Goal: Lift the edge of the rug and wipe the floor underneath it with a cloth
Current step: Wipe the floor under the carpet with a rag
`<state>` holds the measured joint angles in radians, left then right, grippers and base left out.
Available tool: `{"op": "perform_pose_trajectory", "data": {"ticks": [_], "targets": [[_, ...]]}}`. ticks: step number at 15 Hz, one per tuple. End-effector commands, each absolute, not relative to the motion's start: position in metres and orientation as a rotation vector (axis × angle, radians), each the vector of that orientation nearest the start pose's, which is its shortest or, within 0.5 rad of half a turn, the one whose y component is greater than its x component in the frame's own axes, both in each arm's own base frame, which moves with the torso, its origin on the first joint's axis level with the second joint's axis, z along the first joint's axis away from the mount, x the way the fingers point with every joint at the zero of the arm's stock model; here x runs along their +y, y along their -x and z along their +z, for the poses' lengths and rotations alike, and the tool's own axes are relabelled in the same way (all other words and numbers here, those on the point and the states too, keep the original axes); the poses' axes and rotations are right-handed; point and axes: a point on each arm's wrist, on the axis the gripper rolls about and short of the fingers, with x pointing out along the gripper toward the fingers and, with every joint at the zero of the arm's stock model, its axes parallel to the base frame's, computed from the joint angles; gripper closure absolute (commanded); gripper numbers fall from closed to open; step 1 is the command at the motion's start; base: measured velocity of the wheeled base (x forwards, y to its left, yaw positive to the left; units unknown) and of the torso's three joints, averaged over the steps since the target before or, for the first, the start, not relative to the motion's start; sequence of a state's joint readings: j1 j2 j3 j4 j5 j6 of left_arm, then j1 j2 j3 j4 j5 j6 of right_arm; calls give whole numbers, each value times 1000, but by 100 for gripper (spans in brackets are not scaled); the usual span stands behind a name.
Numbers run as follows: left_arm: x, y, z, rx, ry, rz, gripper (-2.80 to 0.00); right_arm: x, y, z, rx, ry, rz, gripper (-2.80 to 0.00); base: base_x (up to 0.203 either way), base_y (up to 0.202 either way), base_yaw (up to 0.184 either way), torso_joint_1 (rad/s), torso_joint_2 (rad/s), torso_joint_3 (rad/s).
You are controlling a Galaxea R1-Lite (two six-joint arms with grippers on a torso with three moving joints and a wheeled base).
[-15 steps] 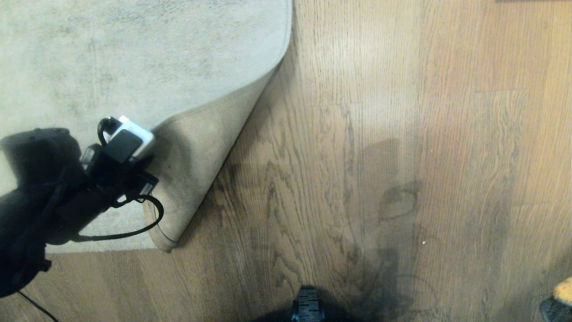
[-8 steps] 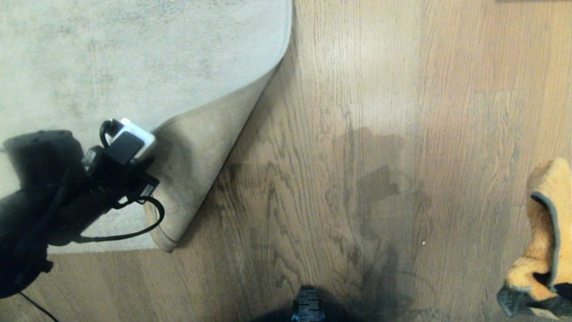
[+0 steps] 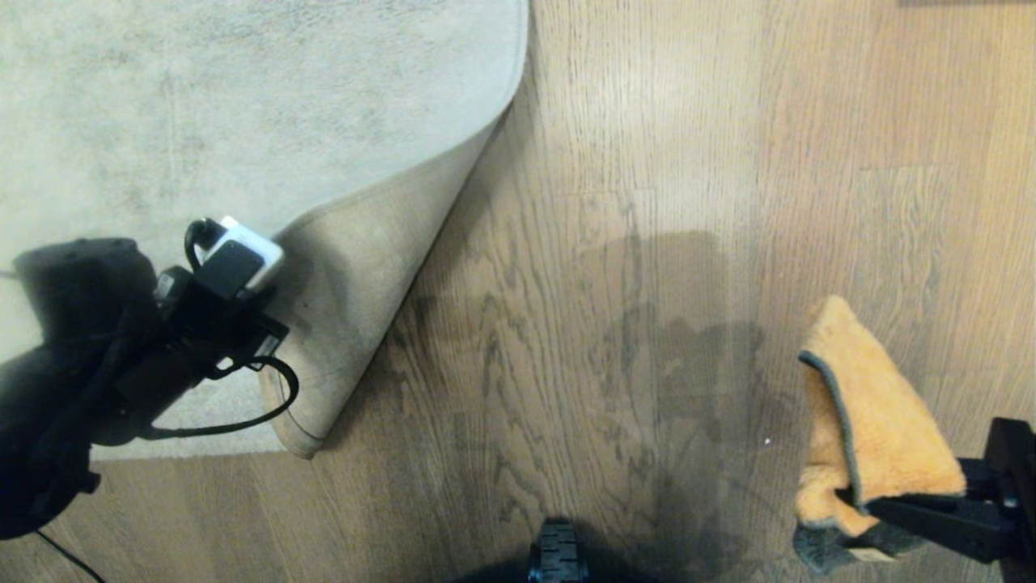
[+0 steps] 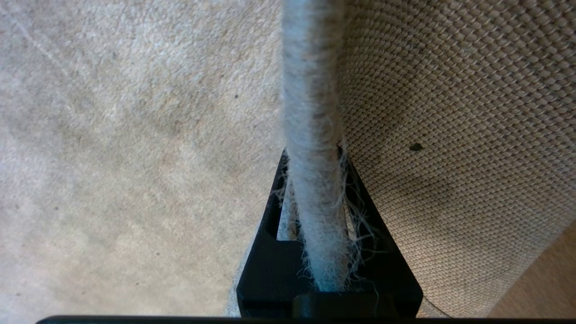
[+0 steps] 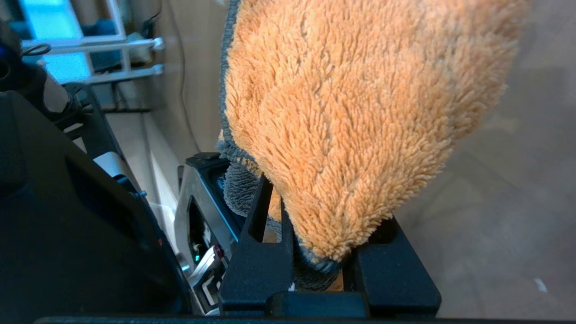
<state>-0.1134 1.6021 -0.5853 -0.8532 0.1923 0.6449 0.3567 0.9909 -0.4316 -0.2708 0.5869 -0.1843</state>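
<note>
The grey-beige rug (image 3: 243,105) fills the upper left of the head view. Its rug edge (image 3: 356,267) at the near corner is folded back, tan woven backing up. My left gripper (image 3: 271,328) is shut on that border; in the left wrist view the fuzzy rug edge (image 4: 310,112) runs between the black fingers of the left gripper (image 4: 310,162). The brown wood-grain floor (image 3: 607,243) lies bare beside the fold. At the lower right my right gripper (image 3: 882,506) is shut on the orange cloth (image 3: 866,413) with its dark grey trim. The cloth (image 5: 351,112) stands up out of the right gripper (image 5: 315,202).
A black part of my base (image 3: 557,555) shows at the bottom centre. A black cable (image 3: 243,421) loops from the left wrist over the rug. A small white speck (image 3: 767,440) lies on the planks near the cloth. A metal frame (image 5: 112,45) stands in the far background of the right wrist view.
The right arm has come in from the lower right corner, carrying the cloth leftward and farther over the floor. The left gripper and the folded rug corner have stayed put.
</note>
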Motion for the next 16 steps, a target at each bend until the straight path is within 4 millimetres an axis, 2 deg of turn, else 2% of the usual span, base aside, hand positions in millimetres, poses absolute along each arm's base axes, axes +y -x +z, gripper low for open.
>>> {"op": "perform_pose_trajectory", "data": {"ticks": [1, 4, 7, 13, 16], "targets": [[-26, -268, 173, 189, -673, 37, 0, 79, -136, 179, 317, 145, 1033, 0, 0, 0, 0, 0, 0, 0], [-26, -270, 171, 199, -675, 39, 0, 119, -161, 164, 333, 183, 1094, 0, 0, 0, 0, 0, 0, 0], [-26, -272, 172, 203, -676, 68, 0, 165, -172, 153, 334, 184, 1147, 0, 0, 0, 0, 0, 0, 0], [-27, -275, 170, 207, -675, 66, 0, 231, -204, 142, 340, 188, 1142, 0, 0, 0, 0, 0, 0, 0], [-28, -277, 176, 186, -673, 80, 0, 265, -222, 135, 355, 148, 1105, 0, 0, 0, 0, 0, 0, 0]]}}
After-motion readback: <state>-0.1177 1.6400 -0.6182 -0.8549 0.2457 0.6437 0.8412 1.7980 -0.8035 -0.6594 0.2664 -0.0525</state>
